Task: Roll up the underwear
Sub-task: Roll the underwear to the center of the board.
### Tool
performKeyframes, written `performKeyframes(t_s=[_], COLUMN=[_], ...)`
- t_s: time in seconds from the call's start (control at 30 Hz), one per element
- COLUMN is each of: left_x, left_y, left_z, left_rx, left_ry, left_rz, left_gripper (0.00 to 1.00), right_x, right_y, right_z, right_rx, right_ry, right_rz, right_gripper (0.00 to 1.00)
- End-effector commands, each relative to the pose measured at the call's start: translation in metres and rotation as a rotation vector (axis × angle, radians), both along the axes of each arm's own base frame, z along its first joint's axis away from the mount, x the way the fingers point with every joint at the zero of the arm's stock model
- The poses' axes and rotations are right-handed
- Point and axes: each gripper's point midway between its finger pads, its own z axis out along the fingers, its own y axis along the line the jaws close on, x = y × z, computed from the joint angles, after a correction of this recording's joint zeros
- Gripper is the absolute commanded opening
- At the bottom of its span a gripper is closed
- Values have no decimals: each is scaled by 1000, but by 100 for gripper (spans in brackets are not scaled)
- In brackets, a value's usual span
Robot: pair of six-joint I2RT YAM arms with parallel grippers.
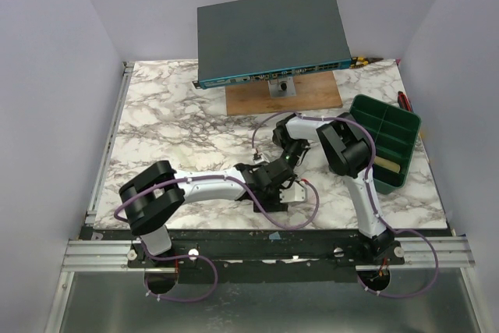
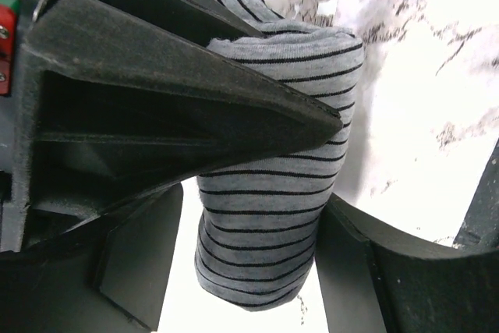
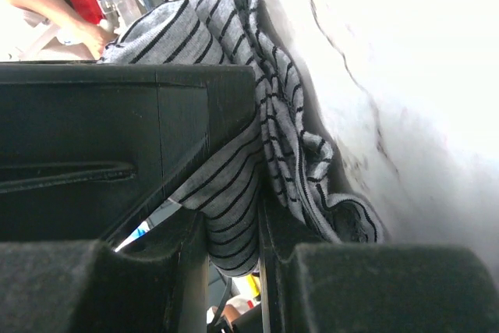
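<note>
underwear (image 2: 273,216), grey with thin black stripes, sits loosely bundled, partly rolled.

Plain pale walls (image 1: 62,37) enclose a white marble-patterned bench (image 1: 171,122) on three sides; an aluminium rail (image 1: 101,251) runs along its near edge.

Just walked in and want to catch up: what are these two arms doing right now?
They are rolling the grey striped underwear, which sits mostly bundled into a roll on the marble table. The right gripper pinches a fold of the fabric. The left gripper straddles the roll, a finger on each side. Whether it is squeezing is unclear.
</note>
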Motion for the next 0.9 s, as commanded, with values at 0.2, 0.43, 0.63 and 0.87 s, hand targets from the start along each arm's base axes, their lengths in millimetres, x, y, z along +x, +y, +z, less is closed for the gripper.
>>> performKeyframes(t_s=[0.2,0.43,0.63,0.87], left_x=[-11,-22,-34,-38], left_y=[-26,-26,-27,-28], left_z=[-19,-31,-46,-57], left_rx=[-22,-3,18,23], left_ry=[68,138,225,313], left_rz=[16,32,36,60], left_gripper=[54,6,0,0], right_x=[45,49,60,78], right_y=[-50,-46,-43,-47], right_z=[-91,-91,-80,-55], right_rx=[-135,-127,-129,-124], right_ry=[-354,-362,-401,-481], right_rz=[253,224,144,41], right_gripper=[6,10,27,61])
